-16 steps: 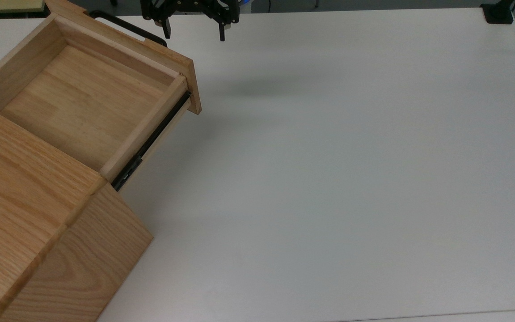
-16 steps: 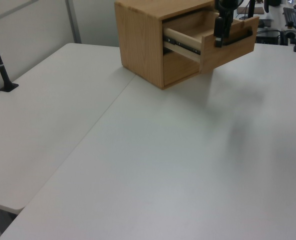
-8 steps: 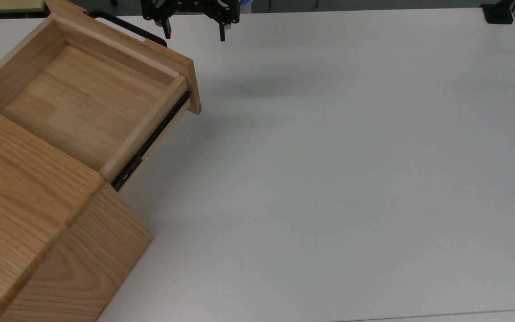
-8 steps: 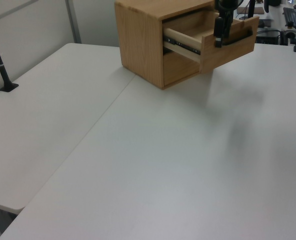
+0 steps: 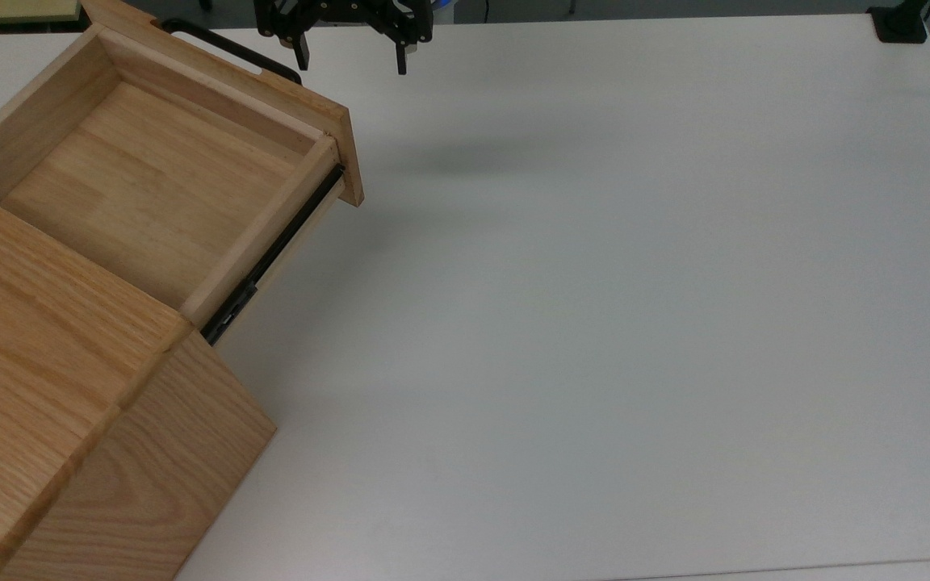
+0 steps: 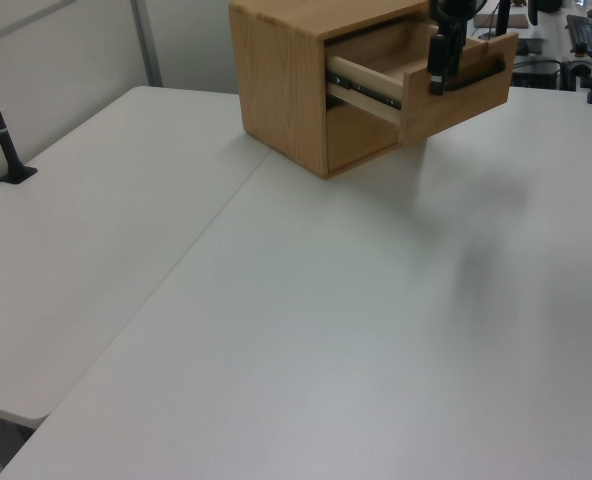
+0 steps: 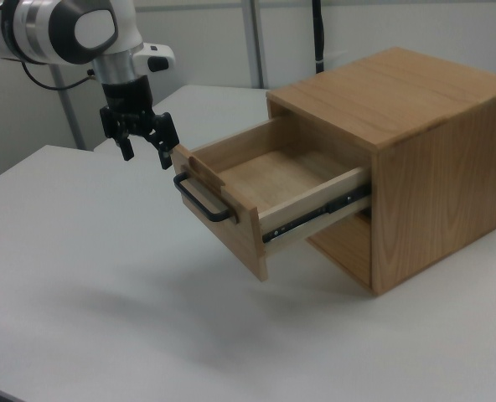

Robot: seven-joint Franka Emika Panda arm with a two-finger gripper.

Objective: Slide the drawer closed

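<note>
The drawer point(image 7: 256, 188) is pulled far out of the wooden cabinet point(image 7: 415, 159). The gripper point(image 7: 145, 155) hangs at ten o'clock from its black handle point(image 7: 202, 203), fingers spread wide, holding nothing. No writing can be read.

Arm point(image 7: 64, 29) reaching in from right view's left, wrist vertical; claw point(image 7: 145, 151) pointing down, fingers spread, holding nothing.

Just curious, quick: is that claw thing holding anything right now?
Gripper: open, holding nothing, hanging in the air beside the pulled-out drawer.
</note>
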